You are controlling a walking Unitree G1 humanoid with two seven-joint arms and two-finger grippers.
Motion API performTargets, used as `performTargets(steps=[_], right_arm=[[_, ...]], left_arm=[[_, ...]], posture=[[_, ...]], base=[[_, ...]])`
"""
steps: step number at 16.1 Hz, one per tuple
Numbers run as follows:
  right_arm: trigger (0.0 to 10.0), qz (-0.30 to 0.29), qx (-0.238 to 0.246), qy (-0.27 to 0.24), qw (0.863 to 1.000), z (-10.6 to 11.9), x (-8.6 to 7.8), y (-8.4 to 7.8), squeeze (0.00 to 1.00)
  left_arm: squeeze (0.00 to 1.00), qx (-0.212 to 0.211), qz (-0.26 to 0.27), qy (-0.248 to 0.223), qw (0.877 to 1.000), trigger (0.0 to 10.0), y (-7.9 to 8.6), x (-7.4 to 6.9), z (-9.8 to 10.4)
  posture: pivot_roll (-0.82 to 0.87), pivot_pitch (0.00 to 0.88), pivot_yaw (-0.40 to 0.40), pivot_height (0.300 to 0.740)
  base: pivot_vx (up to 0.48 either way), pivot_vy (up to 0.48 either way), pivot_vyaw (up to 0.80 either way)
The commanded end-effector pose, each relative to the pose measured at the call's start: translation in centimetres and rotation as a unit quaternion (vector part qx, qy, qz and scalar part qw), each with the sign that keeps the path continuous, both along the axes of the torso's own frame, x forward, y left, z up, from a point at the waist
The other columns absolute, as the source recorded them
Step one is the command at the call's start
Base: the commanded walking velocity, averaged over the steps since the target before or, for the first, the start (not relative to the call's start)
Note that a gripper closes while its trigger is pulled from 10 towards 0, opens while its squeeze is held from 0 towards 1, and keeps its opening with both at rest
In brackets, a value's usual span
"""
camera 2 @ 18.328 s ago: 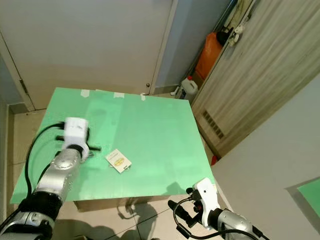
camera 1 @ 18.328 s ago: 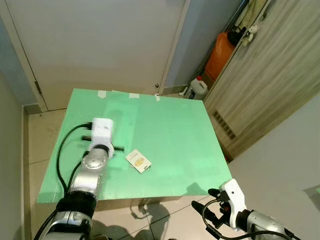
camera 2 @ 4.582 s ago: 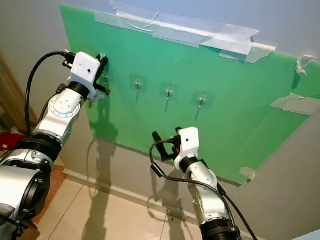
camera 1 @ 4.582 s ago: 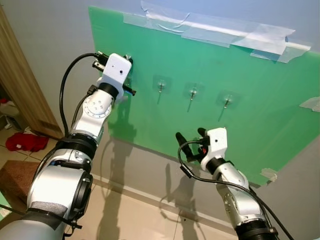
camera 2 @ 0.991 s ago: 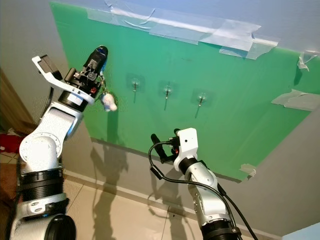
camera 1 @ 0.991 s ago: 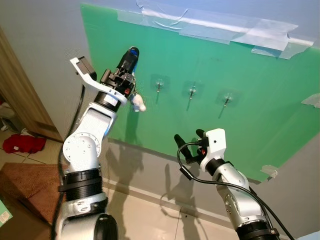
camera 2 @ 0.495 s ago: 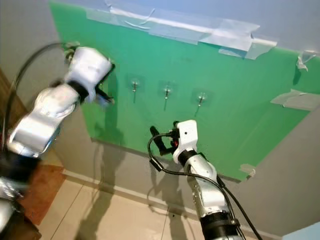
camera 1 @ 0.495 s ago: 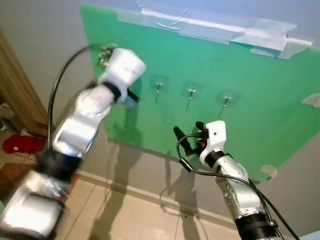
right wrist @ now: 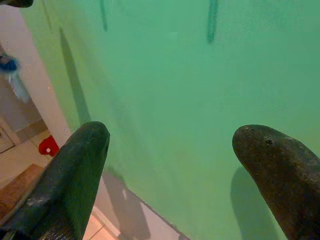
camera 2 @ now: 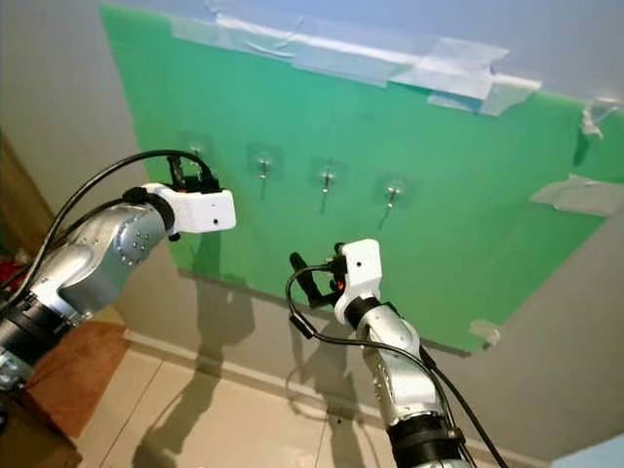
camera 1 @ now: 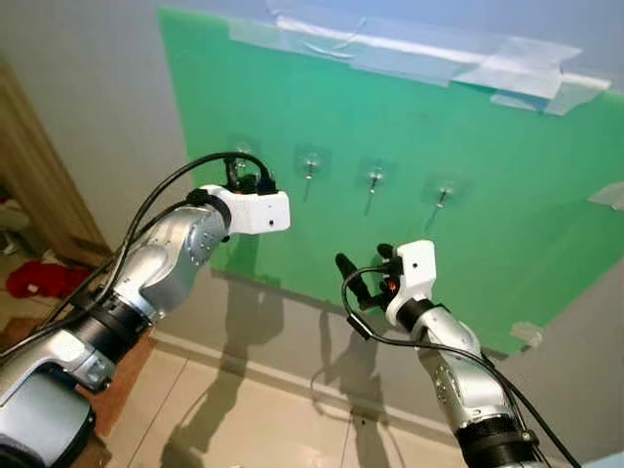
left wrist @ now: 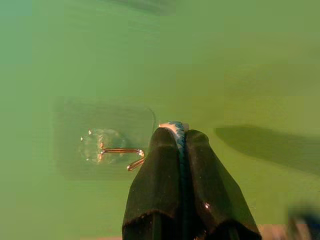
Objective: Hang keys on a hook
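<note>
The left gripper (left wrist: 180, 137) has its black fingers pressed together on a thin blue-and-white key tag (left wrist: 176, 128), edge-on and pointing at the green wall sheet (camera 1: 487, 166). Just beside it a small clear adhesive metal hook (left wrist: 117, 151) lies sideways. The right gripper (right wrist: 170, 145) is spread wide, holding nothing.

Left hand (left wrist: 180, 137) pinched, right hand (right wrist: 170, 145) spread.

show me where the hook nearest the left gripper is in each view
Left eye view: leftmost hook, just above the left gripper.
Right eye view: same hook, upper left on the green board.
Left wrist view: hook beside the shut fingertips.
Right wrist view: cannot tell.
Shared landmark: the green board.
</note>
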State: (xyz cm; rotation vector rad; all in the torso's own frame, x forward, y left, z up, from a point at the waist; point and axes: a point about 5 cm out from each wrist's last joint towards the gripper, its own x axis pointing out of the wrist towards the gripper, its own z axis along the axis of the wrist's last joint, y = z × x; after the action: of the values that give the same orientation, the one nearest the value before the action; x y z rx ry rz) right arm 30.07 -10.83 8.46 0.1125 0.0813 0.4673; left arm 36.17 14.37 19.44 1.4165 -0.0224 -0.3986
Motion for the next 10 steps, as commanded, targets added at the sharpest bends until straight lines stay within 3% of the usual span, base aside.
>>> performTargets(steps=[1,3,10], right_arm=[[10.0,-0.001,-0.002,-0.003,1.0,0.1,0.0,-0.1,0.0],[10.0,-0.003,-0.003,-0.002,1.0,0.0,0.0,-0.2,0.0],[10.0,-0.002,-0.002,0.001,1.0,-0.1,-0.2,-0.1,0.0]], left_arm=[[0.0,-0.049,0.004,0.001,0.999,0.0,-0.1,0.1,0.2],[0.0,-0.178,0.018,-0.004,0.984,0.0,-0.3,0.2,0.8],[0.0,-0.048,-0.006,-0.04,0.998,0.0,-0.2,0.8,1.3]], posture=[[0.02,0.0,-0.044,0.74],[0.01,0.0,-0.045,0.74],[0.01,0.0,-0.042,0.74]], base=[[0.0,0.0,0.0],[0.0,0.0,0.0],[0.0,0.0,0.0]])
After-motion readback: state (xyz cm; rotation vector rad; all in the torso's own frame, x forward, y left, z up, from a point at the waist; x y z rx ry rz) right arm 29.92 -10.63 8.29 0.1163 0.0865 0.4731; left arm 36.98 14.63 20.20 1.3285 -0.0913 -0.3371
